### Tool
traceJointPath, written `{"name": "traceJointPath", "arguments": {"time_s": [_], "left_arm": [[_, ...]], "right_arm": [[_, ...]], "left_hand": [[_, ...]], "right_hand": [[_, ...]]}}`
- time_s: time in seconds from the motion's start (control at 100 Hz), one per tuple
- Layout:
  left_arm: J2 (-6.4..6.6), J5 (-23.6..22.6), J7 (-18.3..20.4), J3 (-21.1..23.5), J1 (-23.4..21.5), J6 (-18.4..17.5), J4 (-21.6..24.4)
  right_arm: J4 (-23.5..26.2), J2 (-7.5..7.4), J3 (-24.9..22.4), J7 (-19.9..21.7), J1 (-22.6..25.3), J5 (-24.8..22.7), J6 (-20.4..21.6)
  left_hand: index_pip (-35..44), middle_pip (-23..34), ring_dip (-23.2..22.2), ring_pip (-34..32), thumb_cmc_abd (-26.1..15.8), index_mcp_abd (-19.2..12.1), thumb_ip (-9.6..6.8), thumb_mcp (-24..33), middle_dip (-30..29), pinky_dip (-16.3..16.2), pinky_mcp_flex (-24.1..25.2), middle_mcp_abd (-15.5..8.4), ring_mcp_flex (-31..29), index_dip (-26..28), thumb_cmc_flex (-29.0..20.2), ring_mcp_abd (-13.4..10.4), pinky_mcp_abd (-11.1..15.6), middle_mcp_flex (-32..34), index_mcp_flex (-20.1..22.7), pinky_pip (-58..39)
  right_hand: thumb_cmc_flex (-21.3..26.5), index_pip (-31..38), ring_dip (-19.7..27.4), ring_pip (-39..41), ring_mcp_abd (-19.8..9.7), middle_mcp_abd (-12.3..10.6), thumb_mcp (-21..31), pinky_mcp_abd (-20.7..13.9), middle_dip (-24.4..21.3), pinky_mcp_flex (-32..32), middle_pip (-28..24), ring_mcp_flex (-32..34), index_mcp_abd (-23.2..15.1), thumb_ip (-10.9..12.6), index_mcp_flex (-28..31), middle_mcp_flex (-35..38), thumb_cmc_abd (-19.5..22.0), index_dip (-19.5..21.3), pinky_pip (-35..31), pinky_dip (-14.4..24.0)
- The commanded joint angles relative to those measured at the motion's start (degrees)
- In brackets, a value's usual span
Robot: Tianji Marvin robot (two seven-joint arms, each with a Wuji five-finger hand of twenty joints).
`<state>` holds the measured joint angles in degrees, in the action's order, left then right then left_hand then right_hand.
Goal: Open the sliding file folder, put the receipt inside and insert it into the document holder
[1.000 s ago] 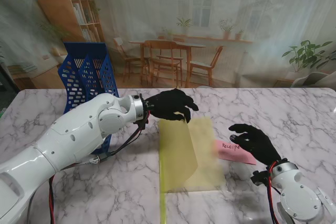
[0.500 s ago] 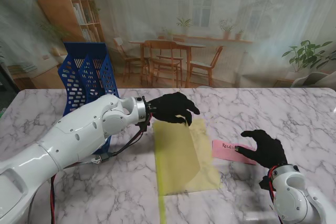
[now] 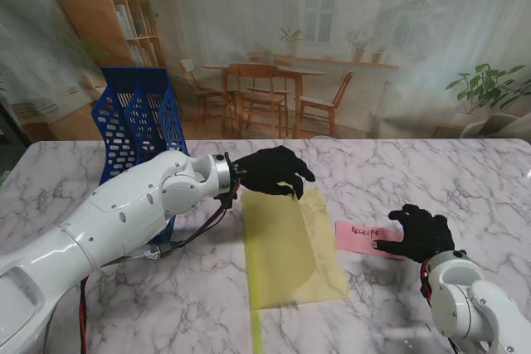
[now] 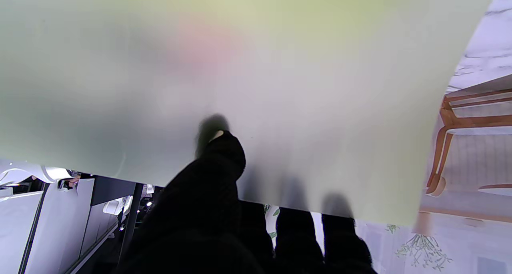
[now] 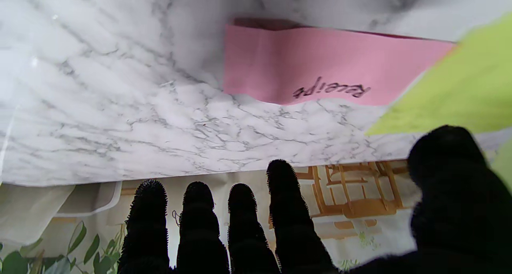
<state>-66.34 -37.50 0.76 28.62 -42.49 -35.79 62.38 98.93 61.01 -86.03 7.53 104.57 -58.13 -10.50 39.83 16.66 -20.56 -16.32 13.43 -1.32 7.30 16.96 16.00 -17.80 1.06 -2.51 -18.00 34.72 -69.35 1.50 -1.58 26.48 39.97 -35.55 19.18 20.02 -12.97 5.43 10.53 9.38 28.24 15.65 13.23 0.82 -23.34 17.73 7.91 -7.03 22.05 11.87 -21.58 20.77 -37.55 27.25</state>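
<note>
1. Folder (image 3: 290, 246): yellow-green and translucent, lying flat on the marble table (image 3: 99, 304). Its top sheet is lifted at the far edge and curls up off the bottom sheet.
2. Left hand (image 3: 270, 170): part open, holding the far edge of the folder's top sheet. In the left wrist view the thumb (image 4: 218, 162) presses one face of the sheet and the other fingers show as shadows through it. The pinch holds the folder open.
3. Receipt (image 3: 365, 236): pink slip, handwritten label, flat on the table just right of the folder. Its left end touches or slightly overlaps the folder edge; I cannot tell which.
4. Right hand (image 3: 423, 234): at the right end of the receipt, fingers loosely curled and apart. In the right wrist view all the fingertips (image 5: 282, 178) are clear of the slip and hold nothing. Contact with the receipt: cannot tell from the stand view.
5. Holder (image 3: 137, 126): blue mesh rack, upright, left of the folder and farther from me, partly behind the left arm.
</note>
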Motion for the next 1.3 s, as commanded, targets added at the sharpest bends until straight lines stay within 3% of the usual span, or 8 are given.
{"name": "traceJointPath", "arguments": {"time_s": [0.0,0.22,0.42,0.74,1.0,1.29], "left_arm": [[-0.29,-0.2,0.5,0.0,0.2,-0.1,0.0],[-0.45,-0.4,-0.1,0.0,0.2,0.0,-0.2],[-0.78,-0.5,-1.0,-0.2,0.1,0.1,-0.5],[-1.14,-0.1,-1.2,-0.7,0.4,0.0,-0.9],[-1.25,-0.2,-1.4,-1.1,0.4,0.0,-1.2],[-1.23,-0.1,-1.3,-1.1,0.5,-0.1,-1.2]], "right_arm": [[0.3,-0.44,0.6,1.4,-0.8,-1.2,-1.1],[1.7,-1.32,1.5,7.7,-2.1,-7.1,-0.8],[0.2,-1.23,5.3,7.1,-3.5,-8.4,-6.1],[-3.3,-1.23,10.4,6.3,-5.9,-11.6,-13.3],[-6.1,-1.15,12.9,4.8,-7.7,-10.6,-17.1],[-8.9,-1.13,14.7,3.1,-9.4,-9.8,-18.7]], "left_hand": [[19.9,0.1,-0.4,-0.8,-8.4,-2.9,-4.62,1.0,0.6,-1.2,0.2,0.1,-0.5,4.6,-4.6,-0.9,1.9,0.8,11.0,-1.7],[20.0,0.2,-0.5,-0.9,-8.4,-2.6,-4.67,1.4,0.7,-1.3,0.0,0.1,-0.7,4.6,-4.6,-0.7,1.8,0.9,11.0,-2.0],[20.1,0.3,-0.6,-0.9,-8.4,-2.6,-4.59,1.5,0.7,-1.4,0.1,0.0,-0.6,4.6,-4.6,-0.7,1.8,1.0,10.9,-2.1],[20.1,0.2,-0.6,-0.8,-8.4,-2.7,-4.58,1.4,0.7,-1.3,0.1,0.1,-0.6,4.5,-4.6,-0.6,1.8,0.9,10.8,-2.1],[20.1,0.2,-0.6,-0.9,-8.5,-2.6,-4.58,1.5,0.8,-1.3,0.1,0.1,-0.7,4.5,-4.6,-0.6,1.7,0.9,10.7,-2.2],[20.0,0.2,-0.7,-0.9,-8.5,-2.6,-4.56,1.4,0.8,-1.3,0.1,0.1,-0.7,4.4,-4.6,-0.6,1.7,0.9,10.6,-2.1]], "right_hand": [[-2.0,0.6,0.1,-2.5,-0.4,1.3,-0.6,-1.2,0.5,-0.1,-1.6,0.8,2.5,0.5,2.0,-0.9,-1.9,-0.5,0.8,0.6],[-2.5,1.7,-0.8,-1.2,-0.3,1.2,0.6,-1.4,1.3,0.1,-4.0,1.7,1.1,0.5,4.9,-0.3,-1.9,2.5,-2.7,1.2],[-1.7,3.5,-1.7,2.8,0.2,3.0,2.4,-1.1,2.6,0.1,-7.3,2.2,4.9,0.5,11.0,1.1,-3.3,6.7,-7.4,-0.6],[-0.5,10.6,-1.9,9.8,0.2,3.8,8.6,-1.4,3.7,0.4,-10.2,1.1,4.1,0.3,14.4,1.8,-5.1,15.6,-13.1,-3.4],[0.4,12.6,-1.8,10.9,0.2,3.7,9.7,-1.5,3.8,0.4,-10.6,0.5,3.4,0.2,13.6,1.2,-3.5,16.5,-14.8,-3.9],[2.6,22.9,-1.8,13.3,0.5,4.1,13.1,-2.1,4.6,1.3,-13.1,0.9,1.6,0.1,11.6,1.1,-3.8,19.5,-17.9,-5.3]]}}
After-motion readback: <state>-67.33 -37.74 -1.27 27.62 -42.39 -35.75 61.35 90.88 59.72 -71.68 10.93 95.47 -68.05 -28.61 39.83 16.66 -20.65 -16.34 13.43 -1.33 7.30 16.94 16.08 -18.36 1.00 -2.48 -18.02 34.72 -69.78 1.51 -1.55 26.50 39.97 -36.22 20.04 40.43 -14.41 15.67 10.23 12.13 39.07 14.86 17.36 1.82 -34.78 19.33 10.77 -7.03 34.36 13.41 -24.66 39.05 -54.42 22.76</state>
